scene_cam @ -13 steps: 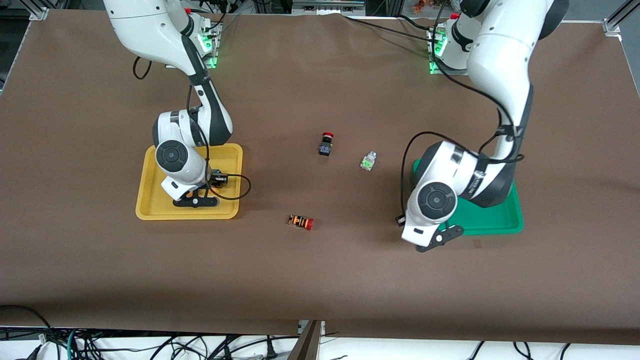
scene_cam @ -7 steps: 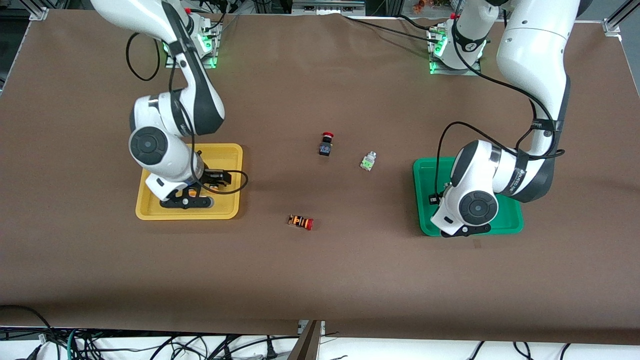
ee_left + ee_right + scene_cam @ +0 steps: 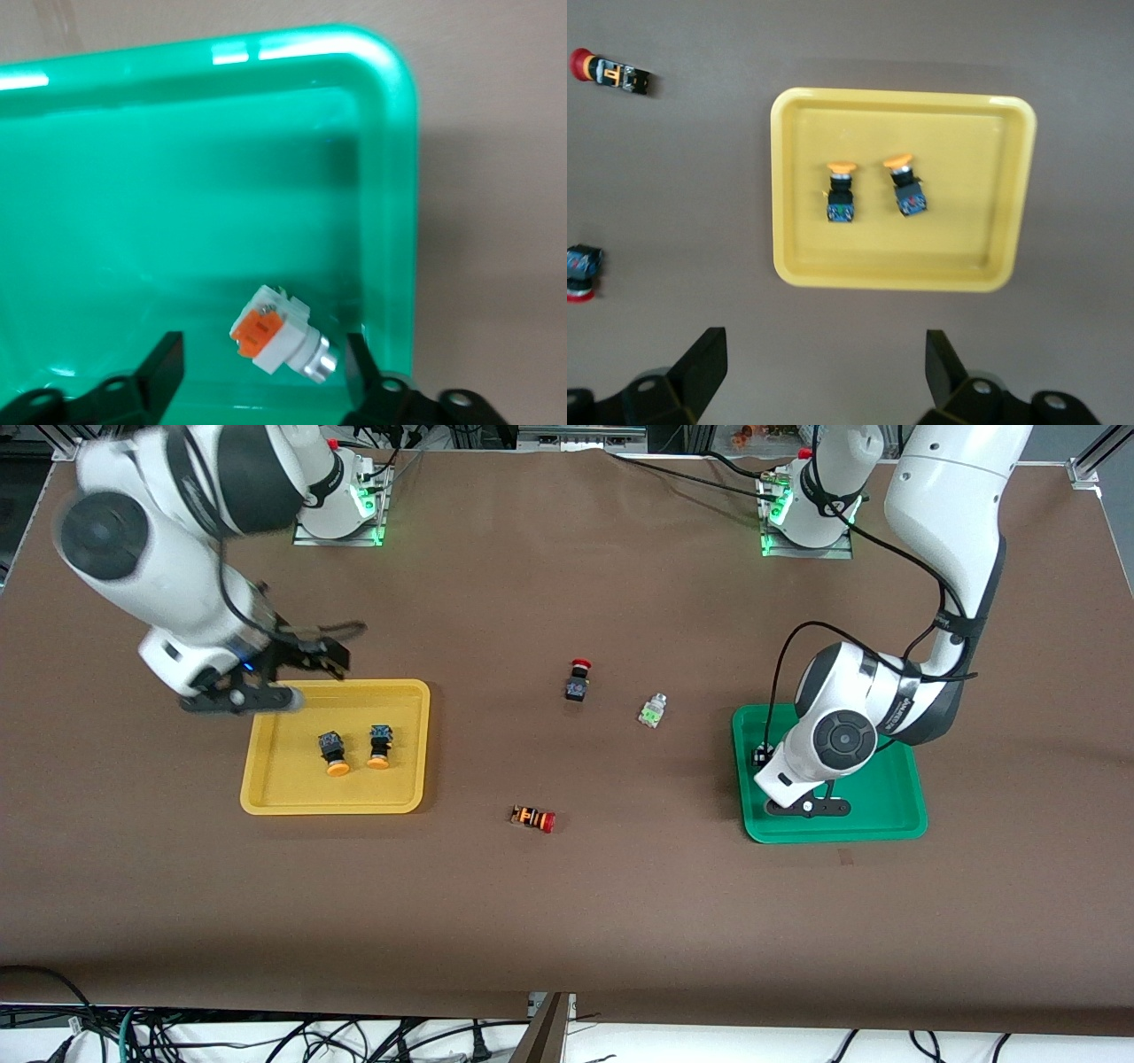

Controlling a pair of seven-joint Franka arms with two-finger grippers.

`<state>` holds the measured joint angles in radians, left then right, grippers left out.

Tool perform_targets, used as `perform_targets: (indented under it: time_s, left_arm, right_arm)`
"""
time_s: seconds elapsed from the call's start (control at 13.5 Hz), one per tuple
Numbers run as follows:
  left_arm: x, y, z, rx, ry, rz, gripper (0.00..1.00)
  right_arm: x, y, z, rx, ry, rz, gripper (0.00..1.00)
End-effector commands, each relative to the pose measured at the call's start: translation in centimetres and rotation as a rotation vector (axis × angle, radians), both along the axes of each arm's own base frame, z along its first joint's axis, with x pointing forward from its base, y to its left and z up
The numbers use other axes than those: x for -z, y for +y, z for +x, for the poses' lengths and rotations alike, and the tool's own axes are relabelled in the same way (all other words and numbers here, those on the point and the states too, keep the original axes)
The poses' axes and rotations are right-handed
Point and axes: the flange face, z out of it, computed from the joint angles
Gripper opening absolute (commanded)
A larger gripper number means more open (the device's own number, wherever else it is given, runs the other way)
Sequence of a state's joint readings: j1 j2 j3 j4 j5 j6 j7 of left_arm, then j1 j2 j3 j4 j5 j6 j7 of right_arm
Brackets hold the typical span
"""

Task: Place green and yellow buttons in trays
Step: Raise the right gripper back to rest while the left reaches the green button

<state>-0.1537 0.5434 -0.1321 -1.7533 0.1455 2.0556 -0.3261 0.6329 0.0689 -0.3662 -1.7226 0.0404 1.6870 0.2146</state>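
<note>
Two black-bodied buttons with yellow-orange caps lie side by side in the yellow tray; both also show in the right wrist view. My right gripper is open and empty, raised over the edge of that tray nearest the arm's base. My left gripper is low inside the green tray, open. The orange-faced silver button lies on the floor of that tray between its fingers. The green-faced silver button lies on the table between the trays.
A black-bodied button with a red cap lies mid-table, near the green-faced one. An orange-striped button with a red cap lies nearer the front camera. Both show in the right wrist view. The brown table cover is bare around them.
My right gripper rose out of the yellow tray, leaving both yellow-capped buttons uncovered in it. My left arm swung from the green tray's edge to low inside it.
</note>
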Motion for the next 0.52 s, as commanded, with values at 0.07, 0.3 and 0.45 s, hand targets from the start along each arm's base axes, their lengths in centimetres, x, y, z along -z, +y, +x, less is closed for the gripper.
perform_targets:
  time_s: [0.07, 0.3, 0.45]
  left_arm:
    - [-5.4, -7.9, -2.4, 0.029, 0.057, -0.144, 1.0]
    - [-3.7, -13.1, -5.0, 0.077, 0.055, -0.15, 1.0]
    - [-1.5, -17.8, -7.8, 0.181, 0.069, -0.155, 1.0]
  right_arm:
    - [-3.9, -5.5, -2.2, -0.027, -0.002, 0.03, 0.99]
    - [-4.1, -6.8, -2.2, -0.025, -0.012, 0.04, 0.99]
    - [-3.7, -6.8, -2.2, -0.022, -0.011, 0.031, 0.99]
